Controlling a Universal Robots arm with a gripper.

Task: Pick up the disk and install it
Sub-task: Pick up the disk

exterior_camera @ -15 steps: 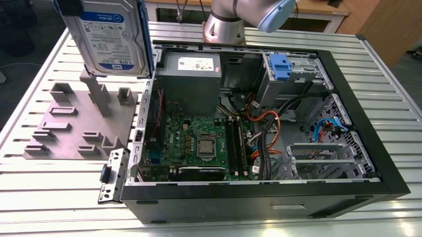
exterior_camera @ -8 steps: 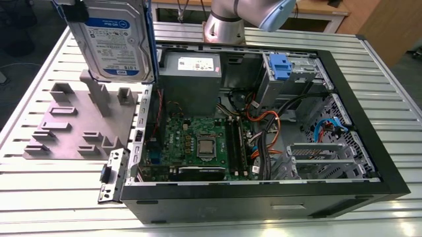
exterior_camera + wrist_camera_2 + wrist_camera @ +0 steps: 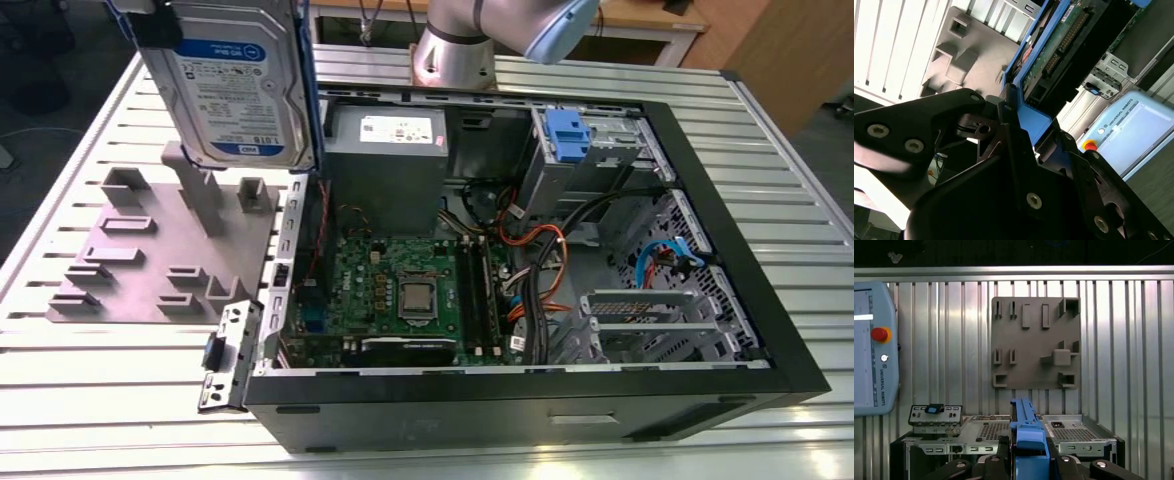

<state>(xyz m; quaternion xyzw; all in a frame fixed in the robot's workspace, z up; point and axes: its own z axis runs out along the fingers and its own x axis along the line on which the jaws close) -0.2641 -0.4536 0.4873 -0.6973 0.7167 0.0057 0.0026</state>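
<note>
Slatted aluminium bench [image 3: 80,400]. Open computer case [image 3: 534,395], lying flat. Grey fixture plate [image 3: 140,290] just beside it. One disk [image 3: 234,90], upright in the air over the plate; judged rigid, dense and shock-sensitive. Best held by blue carrier [image 3: 1026,425], off circuit board [image 3: 1054,47]. Gripper [image 3: 1028,452] clamped on carrier's end.

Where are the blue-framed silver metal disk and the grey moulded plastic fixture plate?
blue-framed silver metal disk [image 3: 230,95]: exterior view, on its white-and-blue label.
grey moulded plastic fixture plate [image 3: 1029,347]: first wrist view, on its bare centre.

Blue-framed disk [image 3: 234,90] upright aloft, label showing
</note>
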